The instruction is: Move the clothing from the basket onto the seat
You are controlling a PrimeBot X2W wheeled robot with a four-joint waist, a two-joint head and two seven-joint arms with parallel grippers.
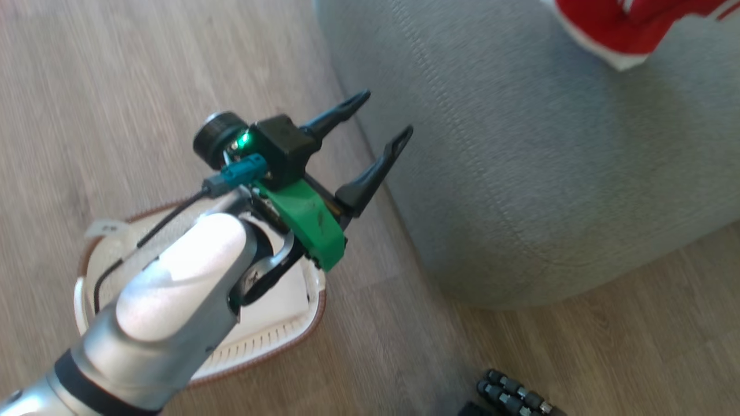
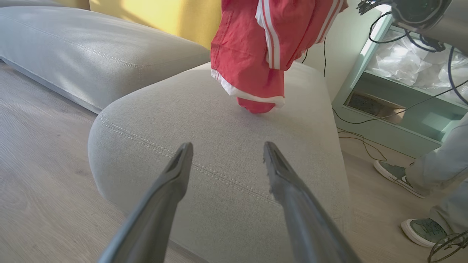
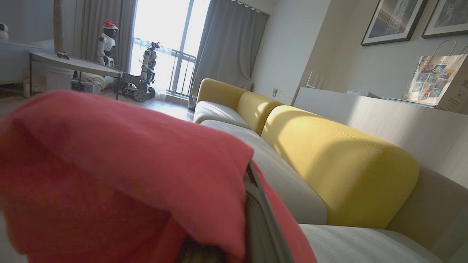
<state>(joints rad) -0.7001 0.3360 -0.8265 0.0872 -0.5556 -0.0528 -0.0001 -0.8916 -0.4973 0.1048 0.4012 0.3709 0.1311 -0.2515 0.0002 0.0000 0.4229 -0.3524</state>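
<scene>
The near half of the seat (image 2: 204,120) lies bare ahead of the left gripper (image 2: 227,146), while the clothing (image 2: 256,47) hangs over its far end and a person's shoes (image 2: 396,178) and cables (image 2: 360,140) crowd the floor beside it.

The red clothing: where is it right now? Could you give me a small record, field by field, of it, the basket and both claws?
clothing: hanging from the right gripper, lower end touching the seat
right gripper: shut on the clothing
left gripper: open, holding nothing, pointing at the seat
basket: on the floor beside the seat, partly behind the left arm
bystander: a person's feet on the floor near the seat
</scene>
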